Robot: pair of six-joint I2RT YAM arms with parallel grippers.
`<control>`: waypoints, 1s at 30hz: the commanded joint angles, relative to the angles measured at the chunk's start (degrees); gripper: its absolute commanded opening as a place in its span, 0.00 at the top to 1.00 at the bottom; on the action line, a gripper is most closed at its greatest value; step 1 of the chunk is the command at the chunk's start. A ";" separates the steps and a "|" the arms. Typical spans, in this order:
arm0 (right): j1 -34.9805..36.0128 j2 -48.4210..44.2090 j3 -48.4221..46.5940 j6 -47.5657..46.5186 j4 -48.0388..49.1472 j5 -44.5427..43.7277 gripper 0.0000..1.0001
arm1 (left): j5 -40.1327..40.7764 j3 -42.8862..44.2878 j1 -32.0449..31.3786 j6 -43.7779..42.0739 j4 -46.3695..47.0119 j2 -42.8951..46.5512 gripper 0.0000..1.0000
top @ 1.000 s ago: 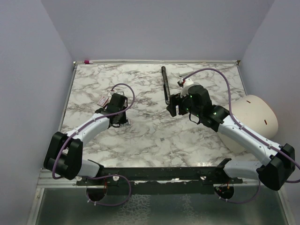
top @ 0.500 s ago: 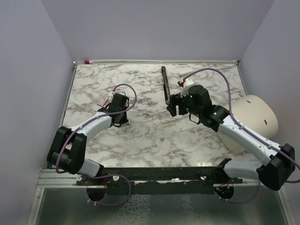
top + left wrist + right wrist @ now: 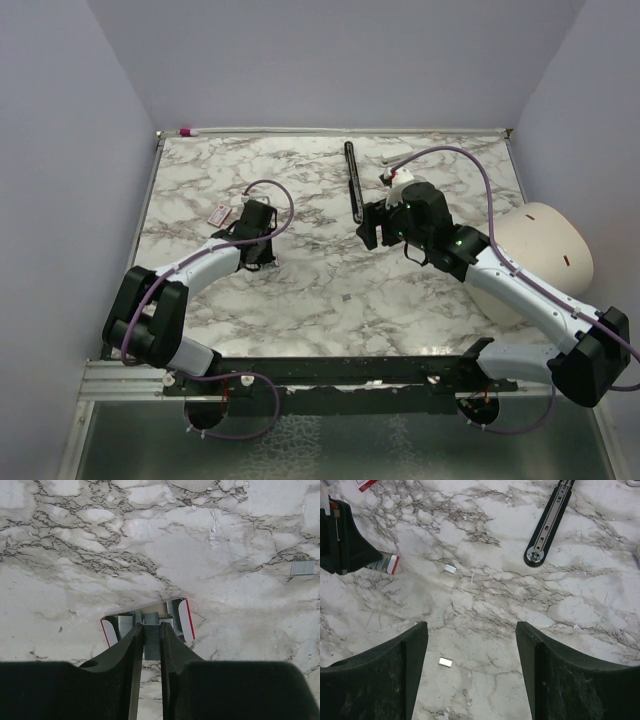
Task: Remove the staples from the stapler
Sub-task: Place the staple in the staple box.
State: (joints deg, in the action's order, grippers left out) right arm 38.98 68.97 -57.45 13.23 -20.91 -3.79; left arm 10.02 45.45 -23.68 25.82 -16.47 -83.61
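In the left wrist view the small red-and-white staple box lies on the marble just ahead of my fingers. My left gripper (image 3: 151,626) is shut on a ribbed grey strip of staples (image 3: 151,647) at the box's middle. From above, the left gripper (image 3: 258,255) is low over the table's left half. The box's end (image 3: 390,564) sticks out beside it in the right wrist view. My right gripper (image 3: 471,645) hangs open over bare marble, a small staple piece (image 3: 445,662) lying below its jaws. In the top view the right gripper (image 3: 375,235) is right of centre.
A long black bar (image 3: 352,180) lies at the back centre, with a small white block (image 3: 392,174) beside it. A red-and-white scrap (image 3: 218,213) sits left of the left gripper. Loose staple pieces (image 3: 450,569) (image 3: 302,568) lie on the marble. A beige rounded object (image 3: 545,245) stands at the right edge.
The left arm's elbow has swung right and its gripper has shifted slightly right and back. The right arm has not moved.
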 commanded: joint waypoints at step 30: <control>-0.39 -1.56 0.76 -0.22 1.48 -0.80 0.29 | 4.58 -1.51 -0.93 0.63 3.22 -0.91 0.90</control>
State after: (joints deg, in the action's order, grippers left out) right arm 38.89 68.88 -57.43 13.23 -20.91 -3.79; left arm 12.75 43.35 -24.14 26.06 -14.52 -83.81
